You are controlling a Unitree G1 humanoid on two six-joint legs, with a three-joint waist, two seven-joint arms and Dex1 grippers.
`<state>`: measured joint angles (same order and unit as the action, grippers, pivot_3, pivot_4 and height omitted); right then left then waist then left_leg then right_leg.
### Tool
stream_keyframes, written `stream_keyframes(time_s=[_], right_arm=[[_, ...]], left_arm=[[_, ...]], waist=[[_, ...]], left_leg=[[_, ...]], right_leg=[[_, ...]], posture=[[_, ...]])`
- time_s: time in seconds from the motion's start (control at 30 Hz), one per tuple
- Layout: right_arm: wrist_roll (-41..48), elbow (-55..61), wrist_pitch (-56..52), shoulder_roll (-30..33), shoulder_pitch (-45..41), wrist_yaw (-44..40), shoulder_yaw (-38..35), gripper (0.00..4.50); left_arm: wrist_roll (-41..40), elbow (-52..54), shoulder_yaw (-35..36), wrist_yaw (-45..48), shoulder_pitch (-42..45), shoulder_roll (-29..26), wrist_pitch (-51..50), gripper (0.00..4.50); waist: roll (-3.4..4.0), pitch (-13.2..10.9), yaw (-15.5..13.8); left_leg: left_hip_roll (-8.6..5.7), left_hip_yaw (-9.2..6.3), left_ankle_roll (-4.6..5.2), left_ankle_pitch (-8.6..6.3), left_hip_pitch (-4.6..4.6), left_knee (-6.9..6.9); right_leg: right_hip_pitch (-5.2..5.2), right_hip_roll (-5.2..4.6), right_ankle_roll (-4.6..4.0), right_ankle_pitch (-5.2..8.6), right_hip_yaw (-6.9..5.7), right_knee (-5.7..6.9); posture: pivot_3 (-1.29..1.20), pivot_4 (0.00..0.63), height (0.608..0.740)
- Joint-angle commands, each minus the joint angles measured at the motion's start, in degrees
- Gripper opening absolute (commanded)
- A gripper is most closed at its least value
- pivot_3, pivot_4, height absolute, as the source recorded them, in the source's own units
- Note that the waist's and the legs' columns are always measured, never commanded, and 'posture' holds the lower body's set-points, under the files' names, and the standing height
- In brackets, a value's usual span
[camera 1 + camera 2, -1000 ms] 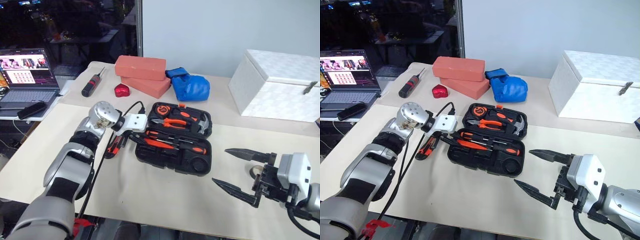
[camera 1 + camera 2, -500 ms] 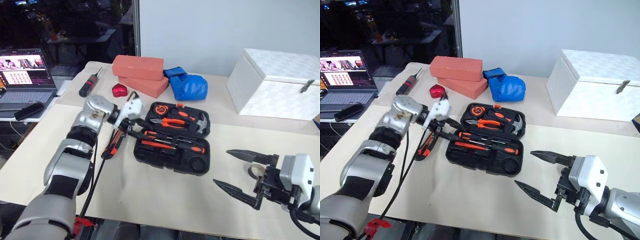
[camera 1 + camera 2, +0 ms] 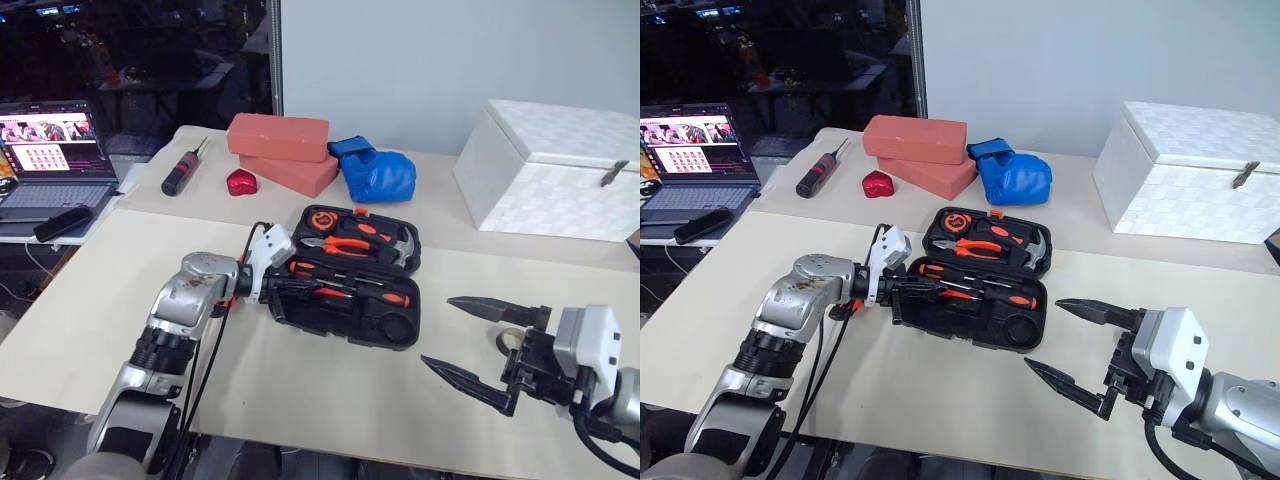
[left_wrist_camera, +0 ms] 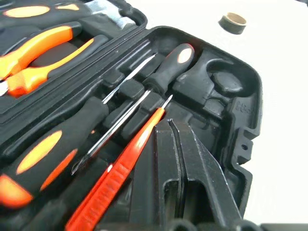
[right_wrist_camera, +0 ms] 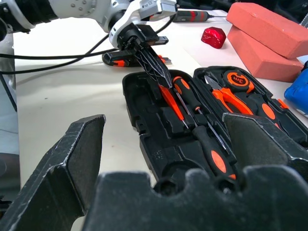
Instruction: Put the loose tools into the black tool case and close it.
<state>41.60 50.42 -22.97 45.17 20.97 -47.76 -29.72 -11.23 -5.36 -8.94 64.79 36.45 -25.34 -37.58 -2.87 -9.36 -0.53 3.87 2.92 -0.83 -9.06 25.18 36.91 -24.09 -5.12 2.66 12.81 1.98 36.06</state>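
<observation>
Left end effector (image 4: 179, 159), closed and empty, reaches over the near-left edge of the open flat black moulded-plastic tool case (image 3: 398, 329); right end effector (image 3: 478, 345) spread over bare beige surface (image 3: 300, 385).

black tool case (image 3: 380, 320) open, screwdrivers (image 4: 53, 149) inside

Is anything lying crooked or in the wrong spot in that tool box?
Yes. In the black tool case the slim orange screwdriver lies slanted across the moulded ridges instead of down in a slot. The small tape ring sits out on the table, and an orange-and-black tool lies outside the case.
</observation>
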Motion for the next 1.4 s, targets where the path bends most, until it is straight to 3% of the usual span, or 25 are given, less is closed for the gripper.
stream_keyframes(time_s=[0.03,0.27,0.43,0.9,1.23,1.4], right_arm=[[-0.11,0.71,1.04,-0.10,-0.01,0.04,-0.46,4.50],[-0.84,0.74,1.55,-0.79,0.54,0.04,-0.04,4.50],[-1.26,0.71,1.74,-1.17,0.42,-0.04,0.50,4.50],[-1.71,0.34,2.74,-1.63,1.20,-1.27,0.56,4.50],[-1.94,0.04,2.98,-1.59,1.00,-1.21,0.86,4.50],[-2.13,0.07,2.94,-1.62,0.84,-0.99,1.26,4.50]], left_arm=[[-1.63,2.43,0.63,-2.30,0.08,0.61,-0.16,0.01],[-2.70,-0.31,3.60,-10.38,2.17,4.68,-1.34,0.01],[-0.51,-2.22,1.04,-13.32,2.87,4.53,-0.64,0.01],[1.17,1.27,-6.61,-8.35,0.28,-2.69,-3.44,0.01],[-4.14,4.19,-3.26,-6.83,-0.95,-1.08,-2.40,0.01],[-1.85,1.42,-4.18,-8.60,-0.13,-1.37,-0.84,0.01]], waist=[[0.00,0.00,-0.01],[-0.01,0.00,-0.17],[0.00,0.00,0.02],[0.01,0.01,-0.05],[0.08,0.05,-0.10],[0.08,0.05,-0.10]], left_leg=[[0.00,0.00,0.00,0.00,0.00,0.00],[0.00,0.00,0.01,0.01,0.05,0.00],[-0.02,-0.01,0.01,0.01,0.05,0.00],[-0.01,0.01,-0.03,-0.02,0.04,0.00],[-0.02,0.01,-0.01,-0.01,0.04,0.00],[-0.02,0.01,-0.01,-0.01,0.04,0.00]], right_leg=[[0.00,0.00,0.00,0.00,0.00,-0.01],[-0.02,0.01,0.01,0.01,0.01,-0.07],[-0.02,0.01,0.02,0.01,0.02,-0.06],[-0.04,0.00,0.01,0.00,0.03,-0.07],[-0.05,-0.01,0.01,0.00,0.03,-0.07],[-0.05,-0.01,0.01,0.01,0.03,-0.08]], posture=[[0.00,0.150,0.740],[0.00,0.150,0.740],[0.00,0.150,0.740],[0.00,0.150,0.740],[0.00,0.150,0.740],[0.00,0.150,0.740]])
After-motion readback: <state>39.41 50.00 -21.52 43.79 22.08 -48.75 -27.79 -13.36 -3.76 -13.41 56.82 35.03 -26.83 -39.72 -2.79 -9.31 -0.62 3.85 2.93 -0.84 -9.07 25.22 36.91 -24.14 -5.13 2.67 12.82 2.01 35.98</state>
